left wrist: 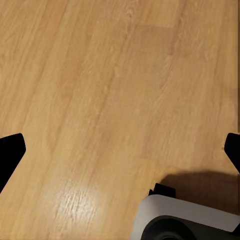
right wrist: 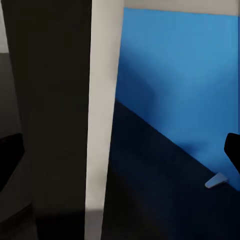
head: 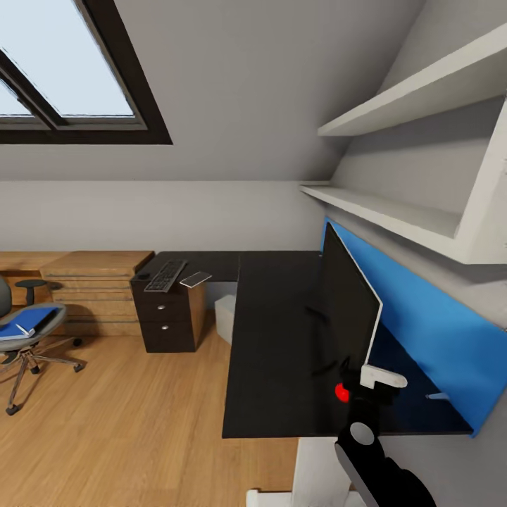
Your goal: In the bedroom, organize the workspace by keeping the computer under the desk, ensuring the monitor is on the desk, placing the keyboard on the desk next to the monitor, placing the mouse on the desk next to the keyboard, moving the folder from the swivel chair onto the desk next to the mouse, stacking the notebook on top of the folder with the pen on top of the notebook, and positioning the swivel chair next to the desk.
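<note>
A black L-shaped tabletop (head: 274, 338) fills the middle of the head view, backed by a blue panel (head: 429, 317) under 2 white shelves (head: 394, 211). The monitor (head: 348, 310) stands on the tabletop, seen at a slant, just beside the panel. The right jaws (head: 373, 377) sit at its near lower corner; in the right wrist view the monitor's white edge (right wrist: 102, 115) runs between the 2 dark fingertips, which stand wide apart and touch nothing.

At the far left the swivel chair (head: 24, 338), cut off by the frame, carries the blue folder (head: 32, 318) with a pale item on it, too small to name. A dark drawer unit (head: 169, 313) stands at the tabletop's far end, with the keyboard (head: 166, 275) and a flat pale thing (head: 196, 279), hard to identify, on top. A white box (head: 225, 317) shows partly under the tabletop.

The left wrist view shows wood floor (left wrist: 110, 100), with the left jaws apart, holding nothing.
</note>
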Available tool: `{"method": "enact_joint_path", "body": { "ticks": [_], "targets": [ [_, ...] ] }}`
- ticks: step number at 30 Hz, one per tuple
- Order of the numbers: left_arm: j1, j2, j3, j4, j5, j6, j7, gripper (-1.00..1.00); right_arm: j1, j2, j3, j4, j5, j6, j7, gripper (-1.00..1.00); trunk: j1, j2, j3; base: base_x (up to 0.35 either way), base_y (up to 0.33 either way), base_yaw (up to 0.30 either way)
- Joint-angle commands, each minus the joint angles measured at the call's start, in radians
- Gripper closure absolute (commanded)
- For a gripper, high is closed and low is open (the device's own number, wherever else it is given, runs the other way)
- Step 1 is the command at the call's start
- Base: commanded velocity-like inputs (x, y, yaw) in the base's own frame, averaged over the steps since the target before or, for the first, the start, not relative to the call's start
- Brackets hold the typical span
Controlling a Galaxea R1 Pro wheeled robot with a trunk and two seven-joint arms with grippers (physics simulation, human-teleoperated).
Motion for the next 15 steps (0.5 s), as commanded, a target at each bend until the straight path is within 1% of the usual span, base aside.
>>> {"method": "enact_joint_path", "body": {
  "ticks": [1, 4, 10, 13, 15],
  "targets": [
    [0.001, 0.000, -0.008, -0.002, 0.006, -0.001, 0.005, -1.00, -0.001, -0.001, 0.004, -0.001, -0.006, 0.003, -0.007, -1.00, 0.000, -0.001, -0.001, -0.002, -0.213, 0.000],
    [0.001, 0.000, -0.008, -0.002, 0.006, -0.001, 0.005, -1.00, -0.001, -0.001, 0.004, -0.001, -0.006, 0.003, -0.007, -1.00, 0.000, -0.001, -0.001, -0.001, -0.190, 0.000],
    [0.001, 0.000, -0.008, -0.002, 0.006, -0.001, 0.005, -1.00, -0.001, -0.001, 0.004, -0.002, -0.006, 0.003, -0.007, -1.00, 0.000, -0.001, -0.001, 0.000, -0.057, 0.000],
    [0.001, 0.000, -0.008, -0.002, 0.006, -0.002, 0.005, -1.00, -0.001, -0.002, 0.003, -0.002, -0.006, 0.003, -0.007, -1.00, 0.000, -0.001, -0.001, 0.000, -0.168, 0.000],
    [0.001, 0.000, -0.008, -0.003, 0.006, -0.003, 0.005, -1.00, -0.001, -0.002, 0.003, -0.003, -0.006, 0.003, -0.007, -1.00, 0.000, -0.001, -0.001, 0.000, -0.067, 0.000]
  ]
}}
